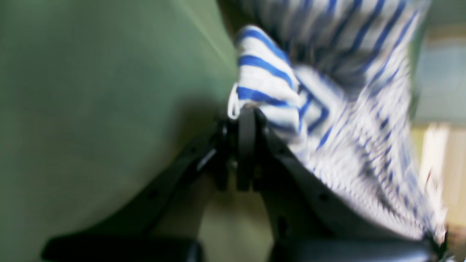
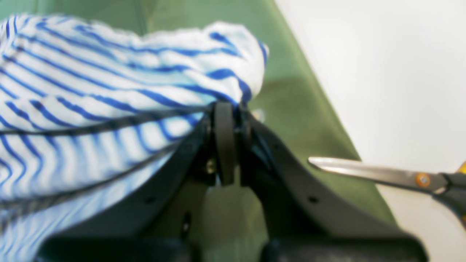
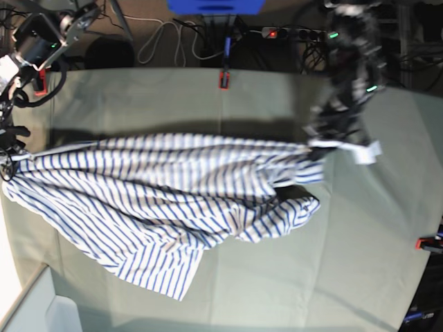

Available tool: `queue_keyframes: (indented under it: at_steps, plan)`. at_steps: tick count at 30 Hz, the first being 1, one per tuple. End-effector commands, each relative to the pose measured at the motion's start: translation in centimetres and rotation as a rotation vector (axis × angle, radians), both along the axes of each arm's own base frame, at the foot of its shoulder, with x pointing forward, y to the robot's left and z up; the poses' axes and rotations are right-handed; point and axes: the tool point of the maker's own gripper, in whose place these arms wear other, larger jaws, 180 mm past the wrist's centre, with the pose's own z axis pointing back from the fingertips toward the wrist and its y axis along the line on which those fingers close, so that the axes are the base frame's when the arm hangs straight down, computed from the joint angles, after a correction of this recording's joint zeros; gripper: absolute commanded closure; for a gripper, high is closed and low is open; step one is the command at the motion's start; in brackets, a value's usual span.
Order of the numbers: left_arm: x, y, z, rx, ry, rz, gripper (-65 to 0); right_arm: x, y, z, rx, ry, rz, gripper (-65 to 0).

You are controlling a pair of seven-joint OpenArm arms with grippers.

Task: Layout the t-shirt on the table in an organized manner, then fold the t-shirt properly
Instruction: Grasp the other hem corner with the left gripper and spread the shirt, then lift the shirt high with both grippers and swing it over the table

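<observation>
The t-shirt [image 3: 173, 200], white with thin blue stripes, hangs stretched between both arms above the table [image 3: 291, 277], its lower part draped on the cloth. My left gripper [image 1: 247, 109] is shut on a bunched edge of the t-shirt [image 1: 265, 83]; in the base view it [image 3: 315, 143] is at the right, blurred. My right gripper [image 2: 225, 107] is shut on another edge of the t-shirt [image 2: 109, 80]; in the base view it [image 3: 10, 153] is at the far left table edge.
Scissors [image 2: 393, 176] with a dark handle lie beside the table edge in the right wrist view. Red-orange clips sit at the back edge [image 3: 223, 79] and the right edge [image 3: 428, 243]. Cables and a power strip [image 3: 291, 32] lie behind the table.
</observation>
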Motion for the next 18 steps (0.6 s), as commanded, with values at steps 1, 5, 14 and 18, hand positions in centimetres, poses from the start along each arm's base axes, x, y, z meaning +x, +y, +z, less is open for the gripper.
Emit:
queue_keyframes:
  at_steps: [1,5,14,18]
  plan:
    - [0.6,3.8,2.4,0.049,-0.076,0.079,0.0,0.6,0.4,1.0,-0.007,-0.052,0.017,0.0]
    - [-1.9,13.8,5.2,0.085,-0.125,0.290,0.0,0.4,4.4,-0.7,0.043,-0.040,0.054,0.0]
    - [-9.1,21.9,4.0,-0.027,-0.020,0.511,0.0,-0.7,10.6,0.7,0.047,-0.086,0.141,0.0]
    - [-10.0,21.3,3.4,-0.067,-0.001,0.525,0.0,-0.2,12.7,2.6,-0.007,-0.105,0.240,0.0]
